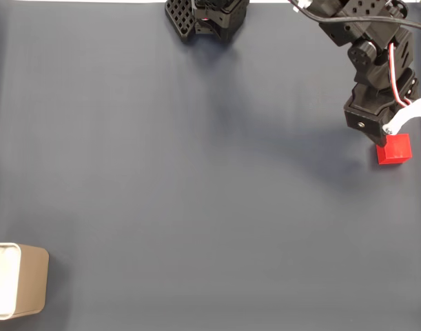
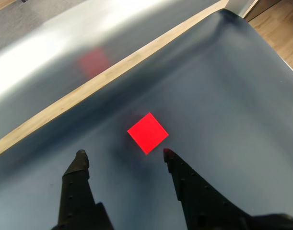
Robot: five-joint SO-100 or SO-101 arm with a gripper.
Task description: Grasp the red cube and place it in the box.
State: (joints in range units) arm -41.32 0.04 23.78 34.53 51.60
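A: Item one, nearest the wrist camera?

B: Black two-finger gripper, entering from the bottom edge. Fingers spread apart, nothing between them, tips above the dark blue-grey mat-covered counter.

A: Item two?

B: Small bright red plain-faced cube, just beyond the fingertips, turned corner-on to them so it reads as a diamond. It rests on the counter, apart from the left finger; the right fingertip sits just beside its lower right corner, contact not determinable.

A: Beyond the cube?

B: Pale wooden strip running diagonally along the far edge of the mat, then a blurred glossy grey surface carrying a faint red reflection.

A: Same items in the fixed view?

B: The red cube lies near the right edge, in the upper half. The black arm reaches in from the top right corner, the gripper right at the cube's upper left.

A: Last entry?

B: Small beige rectangular box with rounded corners and a white interior, bottom left corner, partly cut by the left edge, well apart from cube and gripper.
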